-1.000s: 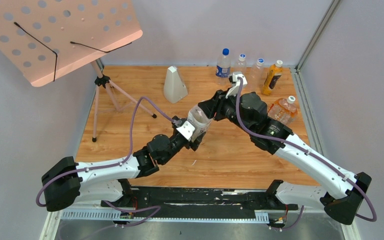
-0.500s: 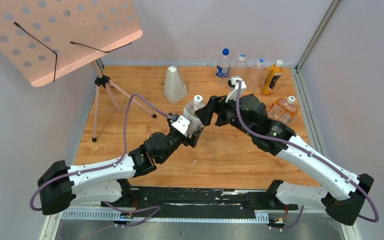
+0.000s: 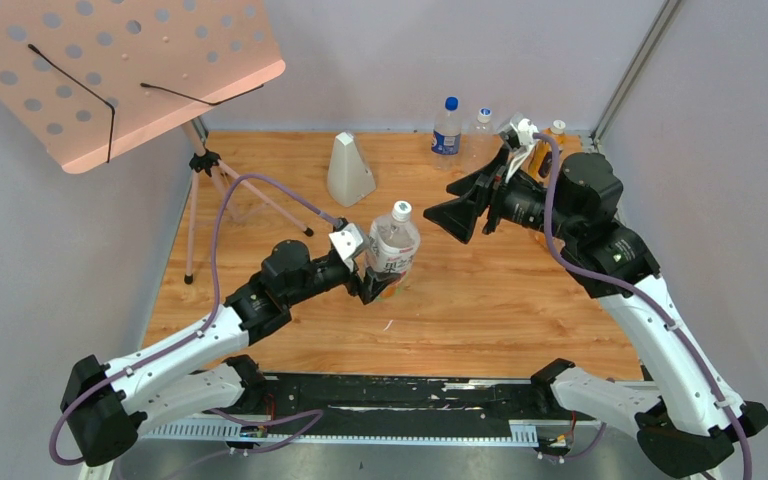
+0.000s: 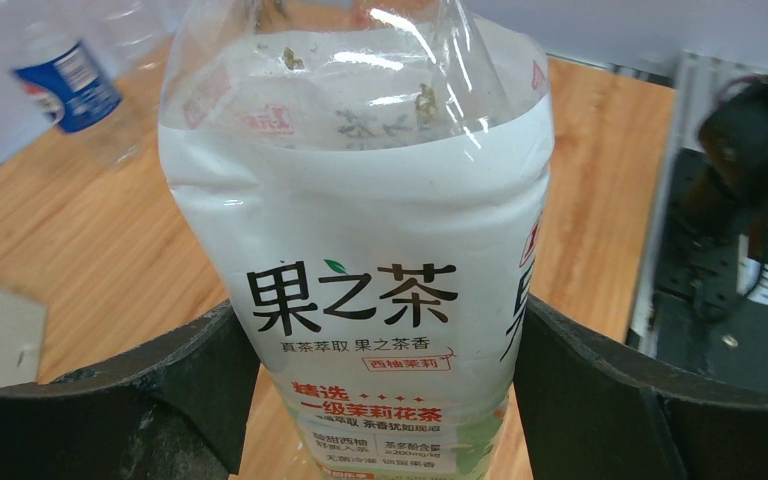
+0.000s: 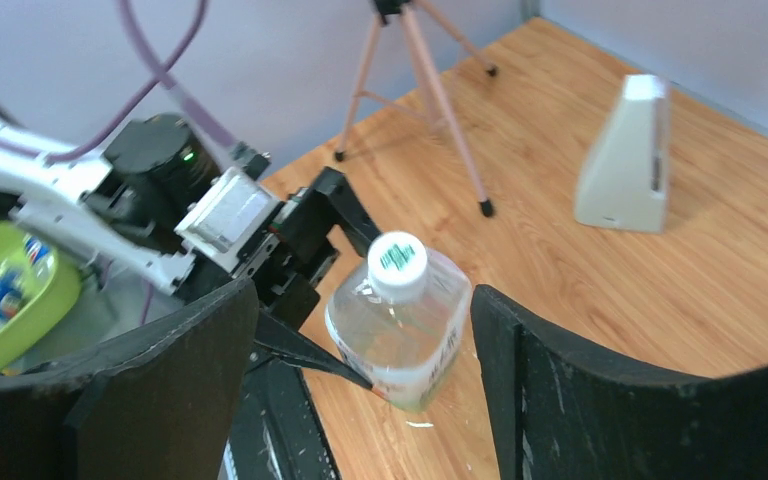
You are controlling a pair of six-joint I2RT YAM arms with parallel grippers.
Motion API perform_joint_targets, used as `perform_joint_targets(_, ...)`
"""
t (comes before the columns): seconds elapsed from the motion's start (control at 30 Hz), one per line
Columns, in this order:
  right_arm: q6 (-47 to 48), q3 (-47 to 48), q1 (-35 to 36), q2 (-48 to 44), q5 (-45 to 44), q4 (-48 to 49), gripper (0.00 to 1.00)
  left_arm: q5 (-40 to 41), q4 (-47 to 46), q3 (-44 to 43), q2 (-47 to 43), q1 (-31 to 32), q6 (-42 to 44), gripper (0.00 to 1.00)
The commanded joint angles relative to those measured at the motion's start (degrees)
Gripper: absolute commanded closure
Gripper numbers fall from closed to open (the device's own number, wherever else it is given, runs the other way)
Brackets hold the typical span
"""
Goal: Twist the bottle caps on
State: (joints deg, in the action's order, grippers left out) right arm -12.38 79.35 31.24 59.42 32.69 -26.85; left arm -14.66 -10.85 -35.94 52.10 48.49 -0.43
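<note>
Sitting on the neck of the larger bottle (image 3: 392,250) is a white cap (image 3: 401,210) with a green mark on top, over the middle of the desk (image 3: 480,300) and leaning slightly. The left pincer (image 3: 370,280) is clamped on the bottle's labelled lower body. The right pincer (image 3: 447,205) hangs near the cap on its right, not touching it, jaws spread with nothing between them. A blue-labelled bottle (image 3: 446,127) stands at the far edge.

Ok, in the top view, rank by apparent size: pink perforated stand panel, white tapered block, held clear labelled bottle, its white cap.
1. Pink perforated stand panel.
2. Clear labelled plastic bottle, possibly nearer the camera.
3. White tapered block.
4. Round white cap.
</note>
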Motion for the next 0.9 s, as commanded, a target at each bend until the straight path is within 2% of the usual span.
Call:
perform_joint_targets(0.0,5.3,3.0,-0.1,3.1,11.5,0.5,0.24,-16.3,2.4,-5.1,0.3,-0.4,3.8,1.0)
perform_joint_targets(0.37,6.1,1.9,-0.1,5.9,17.7,1.0,0.39,-20.3,1.9,-7.3,2.1,-0.4,4.0,0.99)
perform_joint_targets(0.63,6.7,-0.4,-0.1,4.4,19.1,2.3,0.41,-18.1,1.0,-7.4,2.2,-0.4,2.0,0.99)
perform_joint_targets(0.87,7.0,-1.6,-0.1,4.0,18.8,2.4,0.49,-18.1,-1.5,-7.0,2.6,-0.4,0.8,1.0)
